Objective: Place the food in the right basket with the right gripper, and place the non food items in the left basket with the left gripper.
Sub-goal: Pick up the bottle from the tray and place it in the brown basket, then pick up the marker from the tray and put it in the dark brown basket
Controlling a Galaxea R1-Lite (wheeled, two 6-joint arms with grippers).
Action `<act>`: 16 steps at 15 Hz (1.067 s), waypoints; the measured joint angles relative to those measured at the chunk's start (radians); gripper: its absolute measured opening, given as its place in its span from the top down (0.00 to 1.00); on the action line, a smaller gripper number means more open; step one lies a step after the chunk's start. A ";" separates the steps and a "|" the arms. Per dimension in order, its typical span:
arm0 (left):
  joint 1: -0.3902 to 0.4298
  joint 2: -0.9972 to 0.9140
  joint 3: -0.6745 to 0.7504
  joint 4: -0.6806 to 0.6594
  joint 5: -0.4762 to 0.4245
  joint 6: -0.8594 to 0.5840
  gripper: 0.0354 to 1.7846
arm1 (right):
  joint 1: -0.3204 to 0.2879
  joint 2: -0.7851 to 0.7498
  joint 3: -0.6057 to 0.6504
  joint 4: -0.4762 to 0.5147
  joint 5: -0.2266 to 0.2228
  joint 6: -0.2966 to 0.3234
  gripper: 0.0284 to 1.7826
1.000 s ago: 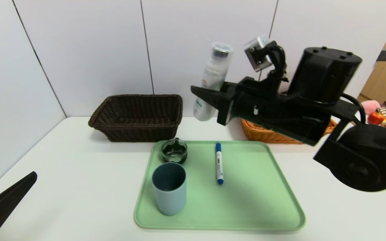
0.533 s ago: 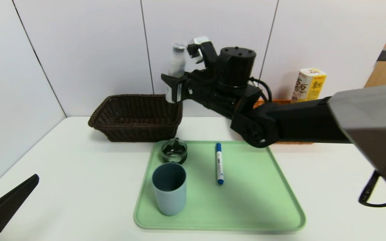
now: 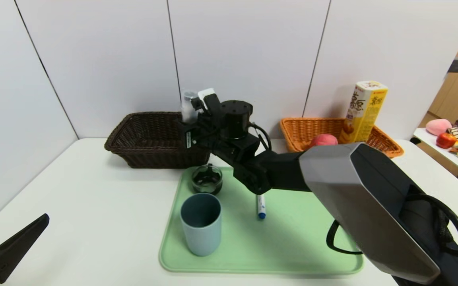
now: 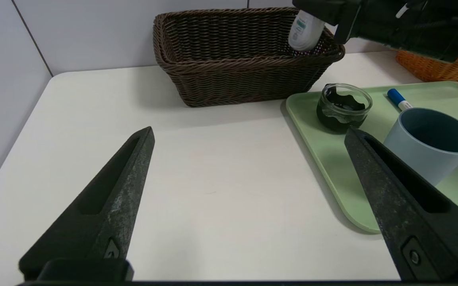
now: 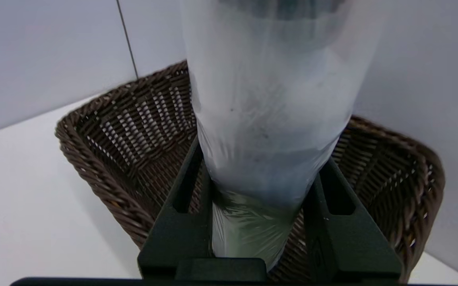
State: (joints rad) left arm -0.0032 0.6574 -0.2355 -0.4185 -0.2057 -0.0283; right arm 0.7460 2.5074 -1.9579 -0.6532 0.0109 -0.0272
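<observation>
Black right gripper (image 3: pixel 184 135), white wrist box, grey-shelled arm, looped black cable, tapered black left gripper (image 4: pixel 249 135)

Right gripper (image 3: pixel 184 133) — was high in front of the orange basket (image 3: pixel 304 131), near the head camera; has swung across toward the robot's left and come down, now at the right end of the dark brown basket (image 3: pixel 153 137). The translucent white bottle (image 3: pixel 188 106) travelled with it, clamped between the fingers (image 5: pixel 183 198), its lower end now dipping inside the basket rim. With the arm out of the way, the peach (image 3: pixel 323 140) and the hexagonal snack box (image 3: pixel 362 111) in the orange basket have come into sight — hidden earlier. The arm now covers the upper part of the marker (image 3: pixel 260 206).
</observation>
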 joint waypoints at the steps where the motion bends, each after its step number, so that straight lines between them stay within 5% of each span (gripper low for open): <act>1: 0.000 0.000 0.002 0.000 0.000 0.000 0.06 | -0.002 0.012 -0.001 0.004 -0.007 0.000 0.66; 6: 0.000 -0.001 0.002 -0.001 -0.001 0.000 0.06 | -0.004 0.031 -0.003 0.003 -0.011 -0.001 0.66; 11: 0.000 -0.006 0.004 -0.001 -0.001 0.000 0.06 | -0.004 0.034 -0.003 -0.037 -0.019 -0.007 0.39; 16: 0.000 -0.017 0.006 0.000 -0.001 0.000 0.06 | -0.006 0.006 -0.001 -0.043 -0.036 -0.010 0.22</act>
State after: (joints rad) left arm -0.0032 0.6406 -0.2294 -0.4189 -0.2072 -0.0287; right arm 0.7398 2.5132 -1.9589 -0.6966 -0.0253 -0.0370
